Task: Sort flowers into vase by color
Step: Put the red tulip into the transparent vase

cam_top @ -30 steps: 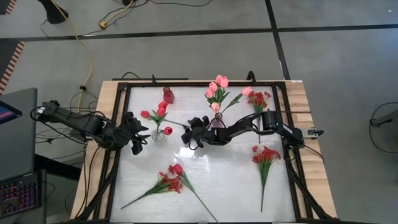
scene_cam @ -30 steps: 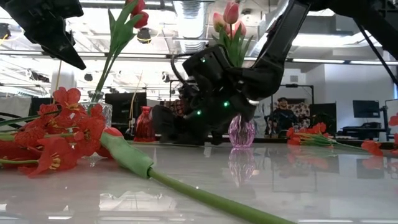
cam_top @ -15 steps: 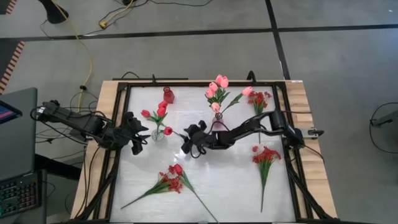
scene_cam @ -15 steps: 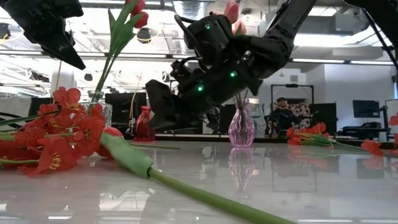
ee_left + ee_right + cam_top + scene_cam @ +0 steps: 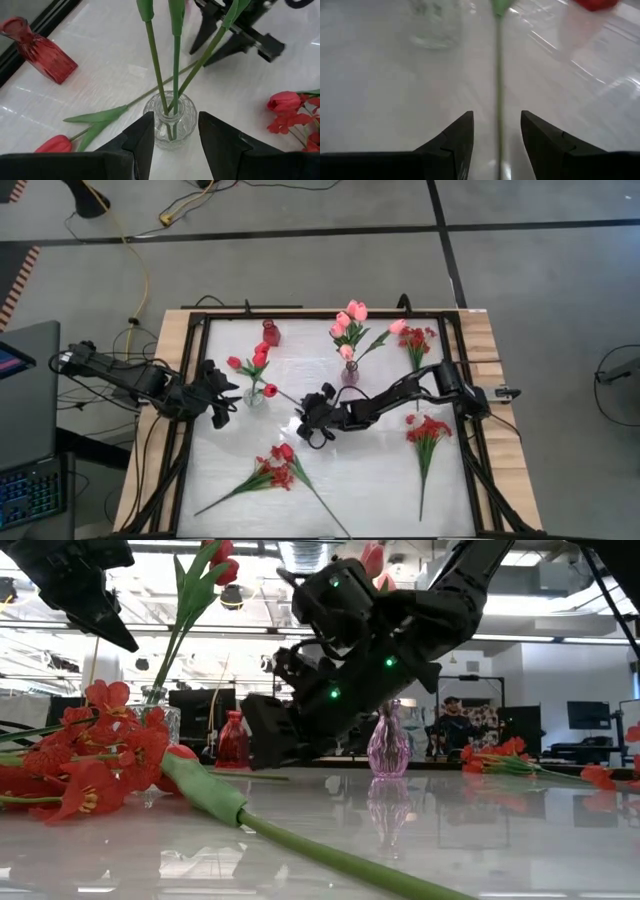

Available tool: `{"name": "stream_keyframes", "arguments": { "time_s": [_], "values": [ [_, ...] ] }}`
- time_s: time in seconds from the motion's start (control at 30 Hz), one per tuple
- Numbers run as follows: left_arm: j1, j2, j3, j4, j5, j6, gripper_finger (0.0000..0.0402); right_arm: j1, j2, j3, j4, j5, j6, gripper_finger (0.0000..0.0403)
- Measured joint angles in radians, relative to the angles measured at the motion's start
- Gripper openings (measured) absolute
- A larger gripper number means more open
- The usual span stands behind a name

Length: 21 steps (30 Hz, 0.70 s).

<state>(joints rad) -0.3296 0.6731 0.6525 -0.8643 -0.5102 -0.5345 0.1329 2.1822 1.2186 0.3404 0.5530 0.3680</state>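
No brand, label or writing can be read. The right hand is held low over the mid tabletop, fingers apart astride a loose red tulip's stem, not clamped. The left hand, fingers apart, is placed just left of the clear vase of red tulips.

We see a grey concrete floor crossed by dark seam lines, with a yellow cable trailing over it. The white glossy tabletop sits in a black frame with pale wooden edges. A dark desk holds a keyboard. At table height we look into a bright room with ceiling ducts, dark monitors and a seated person far behind.
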Motion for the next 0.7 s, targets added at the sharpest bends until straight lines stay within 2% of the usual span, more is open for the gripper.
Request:
{"name": "stream_keyframes", "arguments": {
  "time_s": [0.13, 0.43, 0.57, 0.7],
  "values": [
    [0.000, 0.000, 0.000, 0.001, 0.000, -0.002, 0.0142, -0.006, 0.001, 0.001, -0.077, 0.021, 0.045, 0.0188],
    [0.000, 0.000, 0.000, 0.002, 0.008, -0.005, 0.0142, -0.002, 0.055, 0.008, -0.049, -0.006, 0.079, 0.0182],
    [0.000, 0.000, 0.000, 0.002, 0.009, -0.004, 0.0142, 0.004, 0.056, 0.008, -0.074, -0.011, 0.100, 0.0149],
    [0.000, 0.000, 0.000, 0.002, 0.009, -0.003, 0.0142, 0.008, 0.057, 0.008, -0.076, -0.021, 0.101, 0.0096]
  ]
}}
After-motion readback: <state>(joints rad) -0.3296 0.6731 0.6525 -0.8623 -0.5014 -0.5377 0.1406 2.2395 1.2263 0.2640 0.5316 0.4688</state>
